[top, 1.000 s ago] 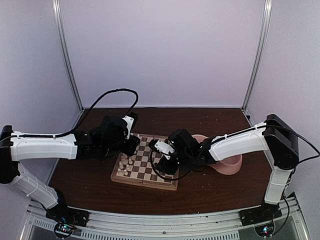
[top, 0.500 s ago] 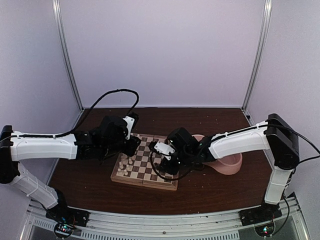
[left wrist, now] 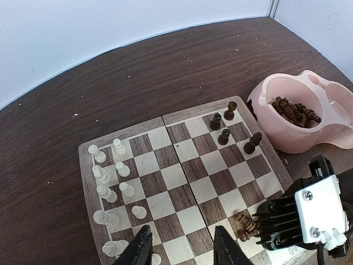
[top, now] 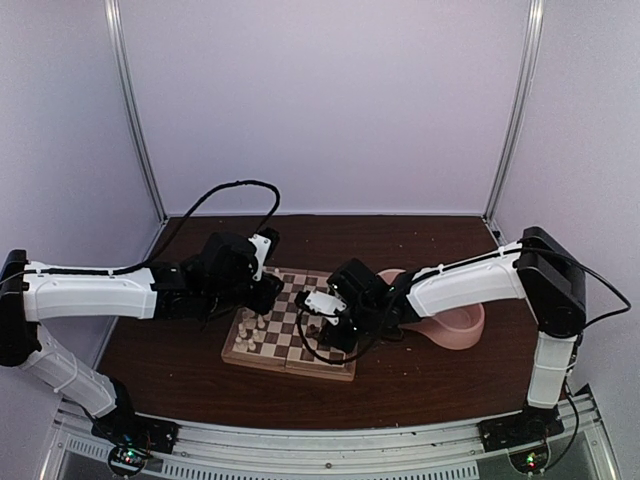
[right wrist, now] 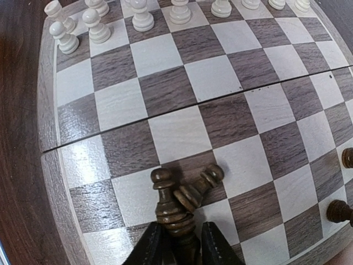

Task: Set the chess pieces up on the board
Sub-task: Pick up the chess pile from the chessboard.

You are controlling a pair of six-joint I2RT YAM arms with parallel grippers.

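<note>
Right wrist view: dark pieces (right wrist: 179,201) were gripped by the closed right claw (right wrist: 185,237) at six o'clock on the board (right wrist: 215,74), seemingly so they could be stood on their squares, while the left claw (left wrist: 181,243) was held open, empty.

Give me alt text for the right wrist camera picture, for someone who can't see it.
The right gripper has its two fingers either side of a clump of dark chess pieces on the board, tipped over and lying against each other. Cream pieces stand in a row along the far edge.
</note>
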